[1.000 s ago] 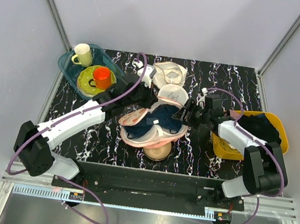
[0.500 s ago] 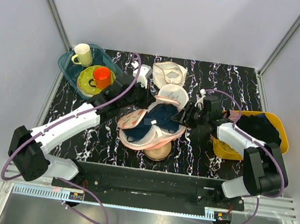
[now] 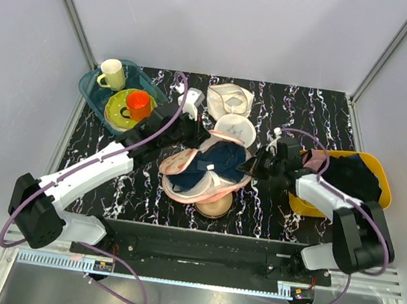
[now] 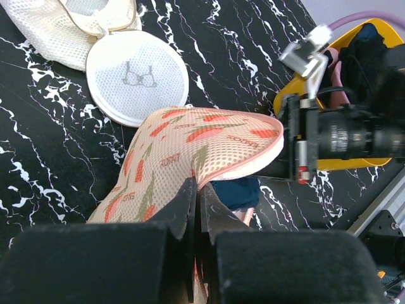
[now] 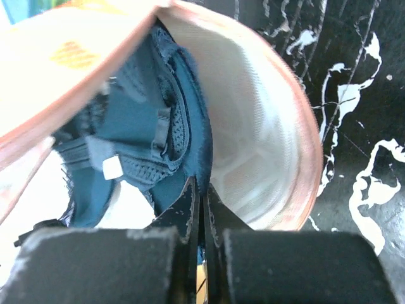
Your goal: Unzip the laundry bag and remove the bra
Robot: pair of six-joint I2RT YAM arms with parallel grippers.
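- Since a second ago my left end effector point(image 4: 197, 190) has barely moved, pressed together on the top flap of the laundry bag point(image 3: 193, 188), which lies mid-frame on the tabletop point(image 3: 292, 104).
- My right end effector point(image 5: 202, 189) has dropped lower, pinching the navy bra point(image 5: 136, 136) inside the open bag.
- The yellow bin point(image 3: 381, 172) at right holds dark cloth point(image 3: 354, 175), partly hidden by my arm.

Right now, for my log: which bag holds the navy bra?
The salmon-pink printed laundry bag, gaping around the navy bra; the white mesh disc lies flat.
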